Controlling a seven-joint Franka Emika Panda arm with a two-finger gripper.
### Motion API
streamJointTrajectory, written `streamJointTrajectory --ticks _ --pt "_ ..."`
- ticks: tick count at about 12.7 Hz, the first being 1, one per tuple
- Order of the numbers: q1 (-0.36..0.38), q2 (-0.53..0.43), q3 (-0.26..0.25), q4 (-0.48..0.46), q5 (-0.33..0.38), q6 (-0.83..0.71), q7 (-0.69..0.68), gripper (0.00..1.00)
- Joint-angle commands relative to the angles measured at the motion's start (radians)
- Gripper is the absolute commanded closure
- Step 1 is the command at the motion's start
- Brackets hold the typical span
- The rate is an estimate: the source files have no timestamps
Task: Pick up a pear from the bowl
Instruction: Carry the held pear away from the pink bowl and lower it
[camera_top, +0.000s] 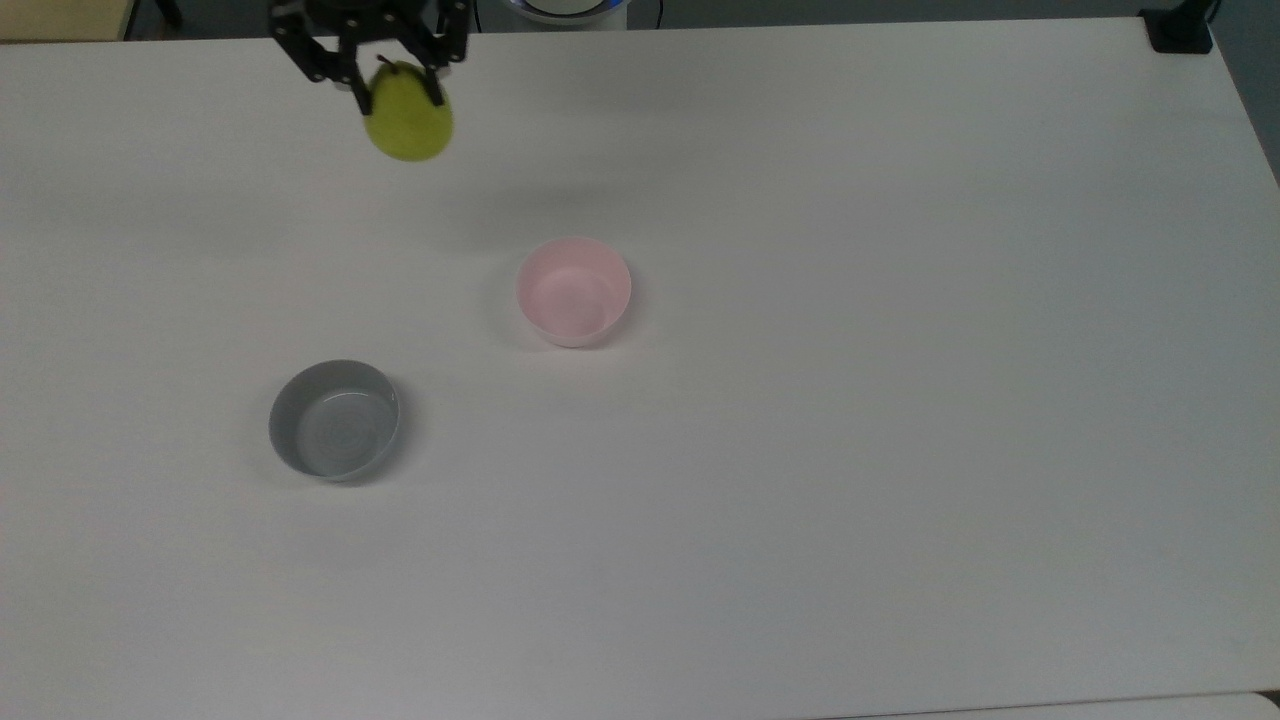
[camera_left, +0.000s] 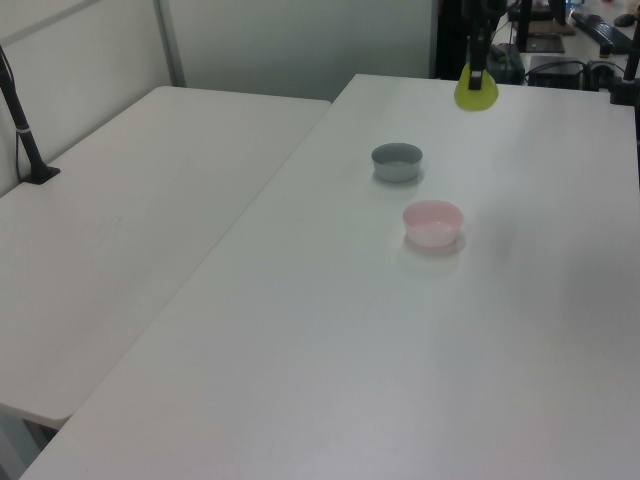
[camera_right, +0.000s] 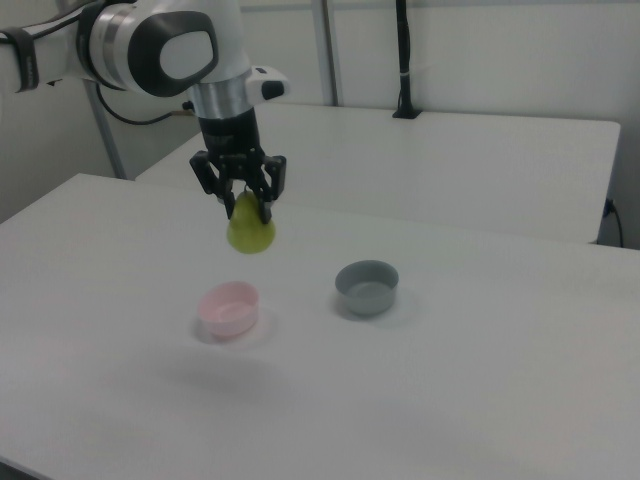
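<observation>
The yellow-green pear (camera_top: 409, 122) (camera_left: 477, 91) (camera_right: 251, 231) hangs high above the table, with my gripper (camera_top: 389, 80) (camera_right: 247, 207) shut on its top end. The pale pink bowl (camera_top: 573, 291) (camera_left: 433, 222) (camera_right: 229, 307) sits on the white table with nothing in it. In the top view the pear is up and to the left of the bowl; in the right view it hangs above the bowl's rim and slightly to its right.
A grey shallow bowl (camera_top: 334, 419) (camera_left: 397, 161) (camera_right: 367, 286) stands apart from the pink one, toward the top view's lower left. The white table (camera_top: 900, 400) stretches wide around both bowls. A second white table (camera_left: 130, 210) adjoins it on the left view's left.
</observation>
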Motion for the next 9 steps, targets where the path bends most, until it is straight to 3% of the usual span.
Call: streamJointTrajectory --ticks 1,5,9 --pt "-0.108 -0.064 -0.005 -0.017 0.002 -0.092 -0.265 1.0" --pt "-0.194 -0.111 -0.007 -0.121 0.003 -0.068 -0.335 1.0" --pt "-0.249 -0.121 -0.01 -0.282 0.003 0.153 -0.337 1.0"
